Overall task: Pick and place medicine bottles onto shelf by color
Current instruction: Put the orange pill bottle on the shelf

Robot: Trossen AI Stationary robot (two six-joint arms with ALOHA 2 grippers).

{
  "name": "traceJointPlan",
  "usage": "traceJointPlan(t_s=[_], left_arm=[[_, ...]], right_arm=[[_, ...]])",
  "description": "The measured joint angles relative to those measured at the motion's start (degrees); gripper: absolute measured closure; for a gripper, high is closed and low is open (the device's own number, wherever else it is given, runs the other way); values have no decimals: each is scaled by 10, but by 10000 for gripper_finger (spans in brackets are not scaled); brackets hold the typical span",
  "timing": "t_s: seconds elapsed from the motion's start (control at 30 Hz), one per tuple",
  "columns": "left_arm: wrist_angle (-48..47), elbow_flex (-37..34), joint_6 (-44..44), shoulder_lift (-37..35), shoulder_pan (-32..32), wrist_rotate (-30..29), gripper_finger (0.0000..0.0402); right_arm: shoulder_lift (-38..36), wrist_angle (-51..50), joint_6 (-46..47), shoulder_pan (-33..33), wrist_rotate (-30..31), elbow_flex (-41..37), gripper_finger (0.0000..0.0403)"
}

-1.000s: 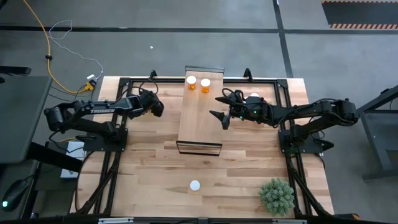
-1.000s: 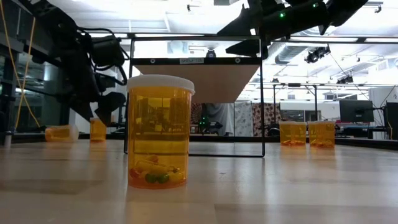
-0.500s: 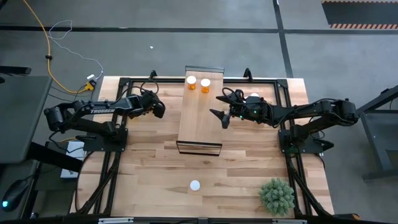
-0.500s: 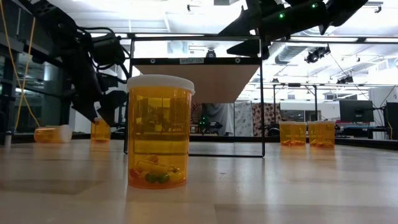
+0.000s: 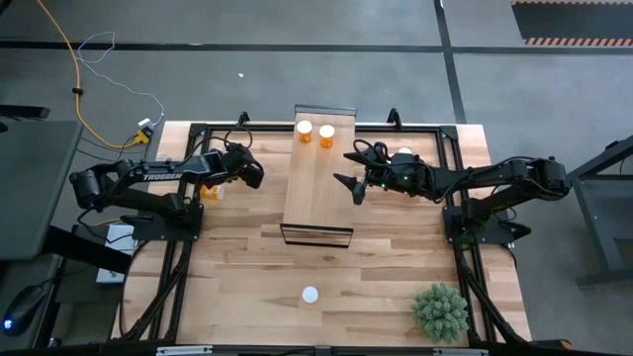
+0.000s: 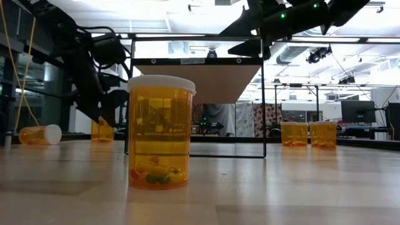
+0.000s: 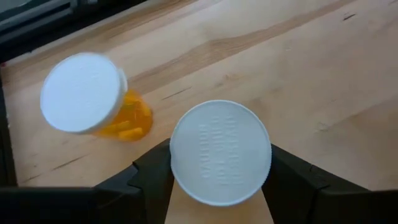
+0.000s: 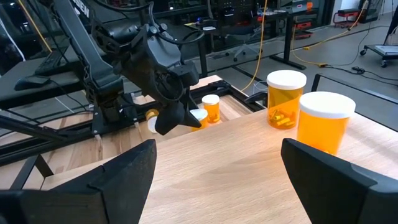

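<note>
From above, your shelf (image 5: 317, 176) stands in the middle of the worktop (image 5: 247, 267). Two medicine bottles (image 5: 305, 131) stand on the shelf's far end. Your left gripper (image 5: 247, 174) is just left of the shelf. Your right gripper (image 5: 353, 182) is at the shelf's right edge, fingers spread wide and holding nothing. One white-capped bottle (image 5: 311, 295) stands alone, well in front of the shelf.

From worktop height, that lone bottle (image 6: 160, 132) looks big, in front of the shelf (image 6: 197, 78). A tipped bottle (image 6: 39, 134) lies far left of the shelf.

From the left wrist, your left gripper (image 7: 219, 180) has one finger on each side of a capped bottle (image 7: 220, 152); you cannot tell if they squeeze it. A tipped bottle (image 7: 90, 97) lies beside it.

From the right wrist, two bottles (image 8: 326, 119) stand on the shelf (image 8: 249, 168).
</note>
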Motion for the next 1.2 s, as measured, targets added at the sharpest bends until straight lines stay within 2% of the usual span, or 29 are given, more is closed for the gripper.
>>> traceJointPlan(t_s=[0.27, 0.53, 0.73, 0.93, 1.2], left_arm=[[1, 0, 11, -72, -2, 12, 202], [-9, 2, 6, -156, -39, 30, 202], [-43, 58, 7, -205, -60, 40, 202], [-111, 174, 33, -181, -82, 47, 202], [-175, 333, 84, -47, -139, 67, 202]], right_arm=[[0, 0, 0, 0, 0, 0, 66], [0, 0, 1, 0, 0, 0, 66], [0, 0, 1, 0, 0, 0, 66], [0, 0, 1, 0, 0, 0, 66], [0, 0, 2, 0, 0, 0, 66]])
